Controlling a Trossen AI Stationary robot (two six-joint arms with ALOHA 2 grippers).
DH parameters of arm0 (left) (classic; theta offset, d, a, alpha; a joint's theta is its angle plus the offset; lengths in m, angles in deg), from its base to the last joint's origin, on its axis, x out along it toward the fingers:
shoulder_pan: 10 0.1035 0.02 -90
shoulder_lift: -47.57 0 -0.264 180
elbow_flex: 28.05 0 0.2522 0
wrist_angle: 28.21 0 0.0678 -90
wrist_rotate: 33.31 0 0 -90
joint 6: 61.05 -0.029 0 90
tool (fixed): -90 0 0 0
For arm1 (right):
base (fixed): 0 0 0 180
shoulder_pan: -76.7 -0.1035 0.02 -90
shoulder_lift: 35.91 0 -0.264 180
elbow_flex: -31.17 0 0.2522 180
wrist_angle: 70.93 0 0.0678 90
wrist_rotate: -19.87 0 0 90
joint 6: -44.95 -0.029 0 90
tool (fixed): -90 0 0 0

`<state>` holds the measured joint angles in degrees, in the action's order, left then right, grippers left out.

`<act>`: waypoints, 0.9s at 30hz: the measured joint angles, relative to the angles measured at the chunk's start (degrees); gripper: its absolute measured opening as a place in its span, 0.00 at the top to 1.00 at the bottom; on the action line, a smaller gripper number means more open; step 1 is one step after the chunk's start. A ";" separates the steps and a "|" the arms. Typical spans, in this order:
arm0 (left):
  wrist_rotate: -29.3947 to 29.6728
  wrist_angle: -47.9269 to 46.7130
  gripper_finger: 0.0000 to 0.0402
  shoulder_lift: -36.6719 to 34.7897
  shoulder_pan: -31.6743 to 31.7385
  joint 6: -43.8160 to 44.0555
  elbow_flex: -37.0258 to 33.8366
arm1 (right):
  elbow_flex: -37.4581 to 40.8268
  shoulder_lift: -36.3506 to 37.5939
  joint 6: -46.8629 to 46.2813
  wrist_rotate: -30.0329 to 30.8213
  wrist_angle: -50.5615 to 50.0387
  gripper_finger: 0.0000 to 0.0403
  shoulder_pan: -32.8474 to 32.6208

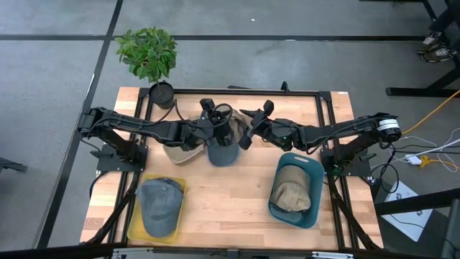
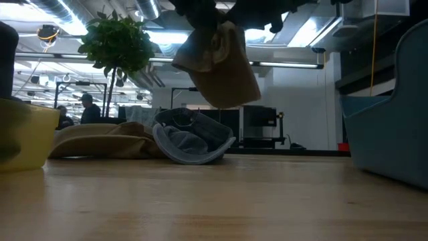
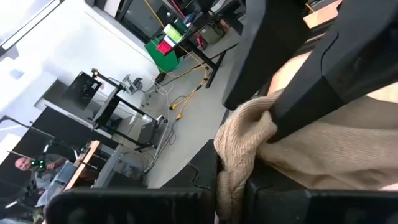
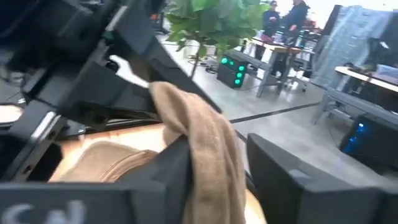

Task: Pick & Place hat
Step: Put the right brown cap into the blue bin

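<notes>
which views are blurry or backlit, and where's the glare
Right wrist view: motion-smeared, its fingers and the tan hat soft. Low view: the hanging tan hat is backlit by bright ceiling lights, the near table out of focus. High view: evenly lit, no glare. Left wrist view: bright white wall washes out.

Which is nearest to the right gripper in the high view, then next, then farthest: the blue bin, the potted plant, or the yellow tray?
Measured from the right gripper, at the table's back middle:
1. Blue bin, front right, holding a tan hat.
2. Potted plant, back left corner.
3. Yellow tray, front left, holding a grey cap.
</notes>
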<state>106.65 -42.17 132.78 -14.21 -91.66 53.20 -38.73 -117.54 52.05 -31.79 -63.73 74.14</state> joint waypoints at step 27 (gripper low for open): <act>-1.19 -6.71 0.61 -2.74 -6.20 -5.55 -0.02 | 0.00 15.29 1.08 -9.62 -26.71 0.98 -1.04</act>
<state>105.46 -48.88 130.04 -20.41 -97.21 53.18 -38.73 -102.24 53.13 -41.40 -90.44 73.10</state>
